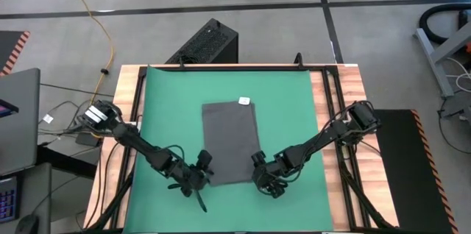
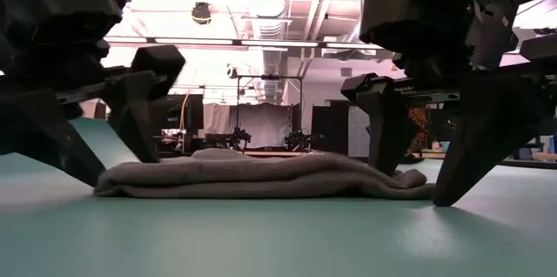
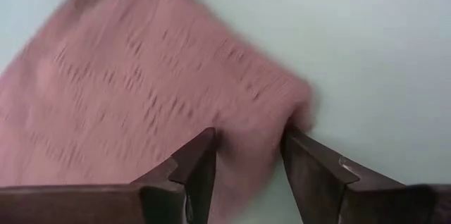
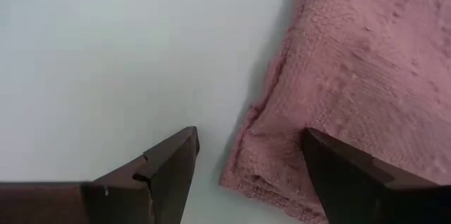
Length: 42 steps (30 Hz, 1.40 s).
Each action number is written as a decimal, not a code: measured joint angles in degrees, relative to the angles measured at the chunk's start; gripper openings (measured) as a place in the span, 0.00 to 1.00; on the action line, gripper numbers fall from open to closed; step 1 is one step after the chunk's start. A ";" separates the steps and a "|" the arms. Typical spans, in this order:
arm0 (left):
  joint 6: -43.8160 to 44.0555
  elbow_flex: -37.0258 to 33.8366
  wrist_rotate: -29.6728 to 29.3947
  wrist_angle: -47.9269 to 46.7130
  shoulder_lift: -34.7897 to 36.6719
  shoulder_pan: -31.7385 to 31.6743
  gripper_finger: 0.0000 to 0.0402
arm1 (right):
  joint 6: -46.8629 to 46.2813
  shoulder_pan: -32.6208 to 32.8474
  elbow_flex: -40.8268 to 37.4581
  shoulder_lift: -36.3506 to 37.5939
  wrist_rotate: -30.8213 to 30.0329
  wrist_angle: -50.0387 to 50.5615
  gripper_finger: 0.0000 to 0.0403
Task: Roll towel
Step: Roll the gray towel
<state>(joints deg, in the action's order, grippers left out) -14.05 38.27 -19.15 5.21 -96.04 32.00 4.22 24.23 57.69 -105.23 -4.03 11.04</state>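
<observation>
Left hand [image 3: 246, 175] closest to lens in its wrist view, fingers spread, straddling the near corner of the towel [image 1: 230, 143], not pinching yet. Right hand [image 4: 250, 182] likewise spread, at the other near corner. Towel lies flat and lengthwise in the middle of the green mat [image 1: 169, 94] on the bench [image 1: 335, 98], white tag [image 1: 244, 101] at the far edge. Both hands set at the near edge, probably to grab both corners and start the roll evenly toward the tag. No readable writing on tag or arms.
</observation>
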 joint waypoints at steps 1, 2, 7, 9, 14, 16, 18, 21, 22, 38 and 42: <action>1.27 -0.11 -1.66 -1.10 1.07 0.27 0.37 | -0.14 0.00 0.00 -0.02 -0.07 -0.09 0.70; 2.03 -0.10 -2.86 -2.05 2.33 0.40 0.37 | -0.16 0.00 0.00 -0.02 -0.08 -0.22 0.70; 3.20 -0.18 -0.44 -4.26 6.65 0.57 0.37 | -0.26 0.00 -0.07 -0.07 -0.19 -1.04 0.70; 3.24 -0.18 3.20 -3.53 6.84 0.79 0.37 | -0.06 -0.02 -0.07 -0.07 -0.19 -1.35 0.70; 0.58 -0.08 3.81 2.44 6.86 2.26 0.37 | 0.10 -0.07 -0.07 -0.09 -0.20 -1.70 0.70; 0.21 -0.10 1.81 1.78 6.84 2.16 0.37 | 0.12 -0.07 -0.07 -0.09 -0.20 -1.99 0.70; 0.10 -0.10 1.81 0.25 6.81 1.60 0.37 | 0.15 -0.07 -0.11 -0.11 -0.20 -2.56 0.70; -1.32 -0.10 4.16 0.81 4.58 0.97 0.37 | 0.30 -0.12 -0.11 -0.15 -0.22 -3.30 0.70; -1.65 -0.14 4.23 0.98 3.67 0.97 0.37 | 0.30 -0.21 -0.11 -0.15 -0.22 -3.36 0.70; 4.04 0.06 3.66 1.93 -1.38 1.00 0.36 | -10.24 -0.37 -1.56 0.06 -3.09 -1.69 0.53; 6.82 0.03 3.75 1.63 -1.45 1.00 0.29 | -13.43 -0.39 -1.60 0.13 -4.60 -0.79 0.34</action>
<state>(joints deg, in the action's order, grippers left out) -7.23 38.30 -15.40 6.84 -97.49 32.99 -9.22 23.83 56.09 -105.10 -8.62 10.25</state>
